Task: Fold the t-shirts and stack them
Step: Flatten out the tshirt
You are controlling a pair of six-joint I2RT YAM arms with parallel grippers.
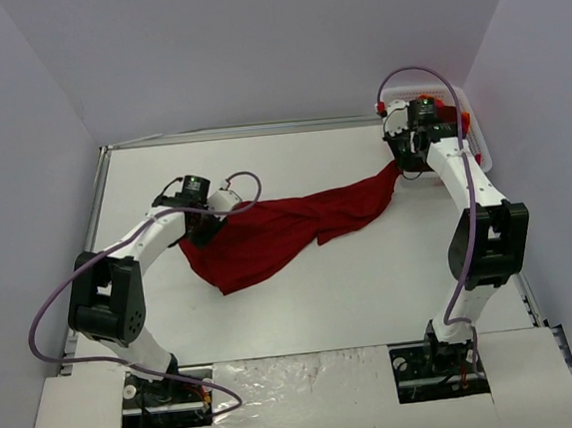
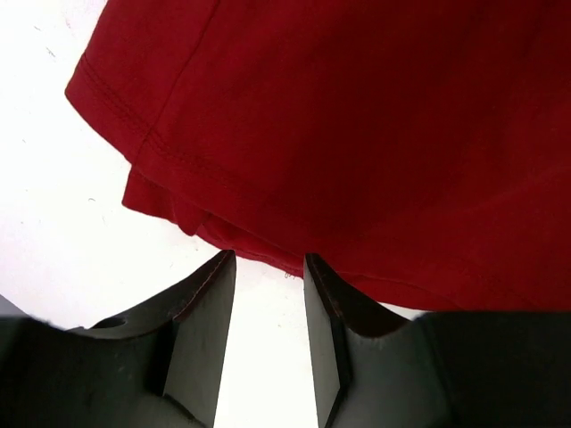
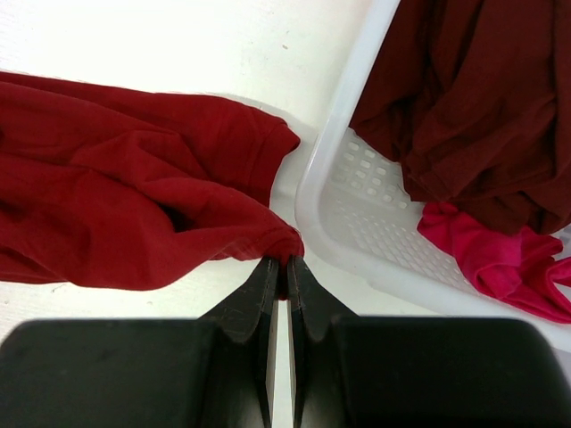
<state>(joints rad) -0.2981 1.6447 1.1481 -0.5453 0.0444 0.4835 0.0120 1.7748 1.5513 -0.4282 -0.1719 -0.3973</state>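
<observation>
From my remote station, the white tabletop (image 1: 304,303) fills the overhead view, walled in by pale panels. Across it lies the dark red t-shirt (image 1: 277,230), drawn out in a long, rumpled band: its broad end is bunched at centre-left, and its narrowing end reaches toward the far right corner.

There the white mesh basket (image 1: 483,147) sits against the right wall. The right wrist view shows its rim and perforated wall (image 3: 375,214) just beside the shirt's end. Inside it are a maroon shirt (image 3: 482,98) in a heap and a pink-red shirt (image 3: 500,259) crumpled below it.

My right end effector (image 3: 284,259) has its fingers pressed together on a small gather of the dark red t-shirt's edge, pinching it just outside the basket rim.

My left end effector (image 2: 268,259) hangs over the shirt's broad end with its fingers spread apart. I see bare tabletop between them. A stitched hem, folded over in layers, lies right at the fingertips, and nothing is squeezed between them.
</observation>
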